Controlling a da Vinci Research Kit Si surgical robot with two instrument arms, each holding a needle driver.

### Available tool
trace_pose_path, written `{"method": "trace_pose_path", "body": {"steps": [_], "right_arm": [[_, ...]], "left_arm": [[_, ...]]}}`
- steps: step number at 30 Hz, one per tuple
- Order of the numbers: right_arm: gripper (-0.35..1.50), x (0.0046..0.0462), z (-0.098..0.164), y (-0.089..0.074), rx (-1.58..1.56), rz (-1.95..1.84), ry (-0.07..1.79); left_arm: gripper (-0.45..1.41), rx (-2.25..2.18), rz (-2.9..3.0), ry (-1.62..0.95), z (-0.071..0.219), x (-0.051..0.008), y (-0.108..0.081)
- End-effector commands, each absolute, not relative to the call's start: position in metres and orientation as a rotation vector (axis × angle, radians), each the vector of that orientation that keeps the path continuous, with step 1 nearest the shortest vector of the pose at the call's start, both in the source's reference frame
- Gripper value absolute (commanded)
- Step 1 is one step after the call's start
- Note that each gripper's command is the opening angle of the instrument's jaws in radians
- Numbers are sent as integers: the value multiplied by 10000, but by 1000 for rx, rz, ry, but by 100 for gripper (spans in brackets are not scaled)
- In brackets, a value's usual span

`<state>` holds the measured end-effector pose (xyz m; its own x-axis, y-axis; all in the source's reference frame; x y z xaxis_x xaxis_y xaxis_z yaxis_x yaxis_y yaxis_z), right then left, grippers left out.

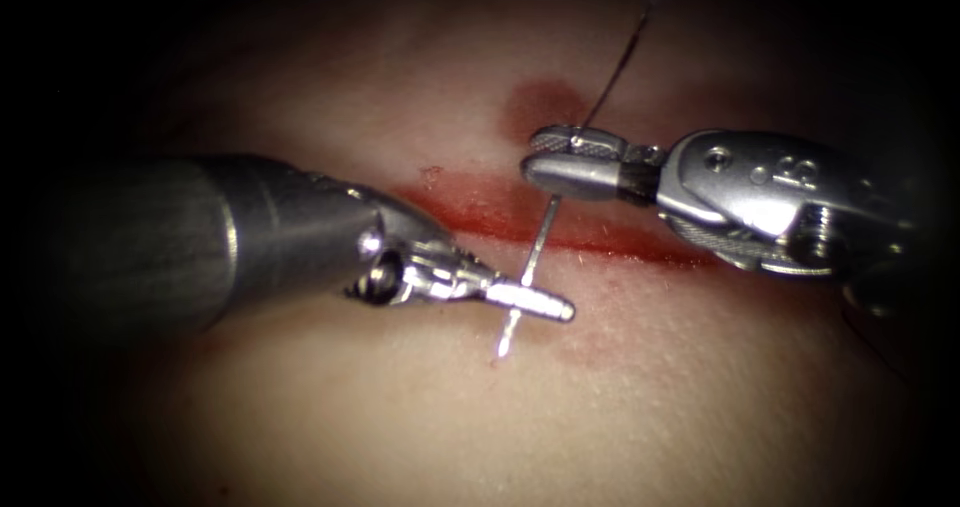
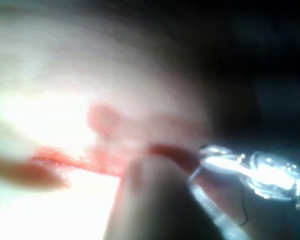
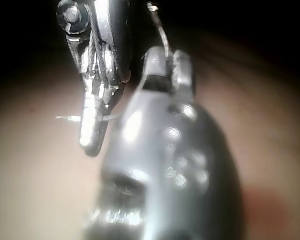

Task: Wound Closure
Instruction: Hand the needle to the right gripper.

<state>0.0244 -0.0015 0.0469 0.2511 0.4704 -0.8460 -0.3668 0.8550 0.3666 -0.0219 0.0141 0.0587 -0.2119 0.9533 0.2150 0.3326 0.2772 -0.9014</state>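
The cut [image 1: 600, 235] runs across the tissue [image 1: 640, 397], lined with red fluid. My left tool [image 1: 530, 300] comes in from the left, its jaws shut on the curved needle [image 1: 535, 252] a short way behind the tip. The needle stands over the cut, out of the tissue, its point [image 1: 502, 347] just above the near surface. The needle's rear end reaches up to my right tool [image 1: 530, 157], whose jaws stand apart around it. Dark thread [image 1: 620, 57] rises from there. The right wrist view shows my right tool [image 3: 167, 62], the left tool [image 3: 92, 135] and the needle [image 3: 67, 118].
A round red stain [image 1: 540, 102] marks the tissue behind the cut. The left wrist view shows the cut [image 2: 80, 162] and the right tool's bright jaws [image 2: 225, 162]. Both shafts lie low over the tissue, one on each side.
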Motion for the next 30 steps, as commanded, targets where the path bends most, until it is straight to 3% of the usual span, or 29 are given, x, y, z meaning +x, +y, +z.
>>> {"method": "trace_pose_path", "body": {"steps": [1, 8, 9, 12, 15, 30], "right_arm": [[-35, 248, 475, -18, 101, 572, 1184], [-35, 247, 474, -18, 105, 570, 1175], [-35, 247, 474, -18, 107, 569, 1173], [-35, 247, 474, -18, 110, 567, 1169], [-35, 247, 474, -19, 114, 565, 1164], [-35, 228, 473, -20, 119, 563, 1132]], "left_arm": [[-35, -1183, 938, -1716, 593, -224, 141], [-35, -1246, 993, -1629, 591, -228, 145], [-5, -1289, 1026, -1582, 591, -230, 148], [42, -1365, 1080, -1514, 591, -235, 150], [65, -1458, 1164, -1454, 591, -239, 148], [78, -1650, 1469, -1290, 570, -240, 128]]}}
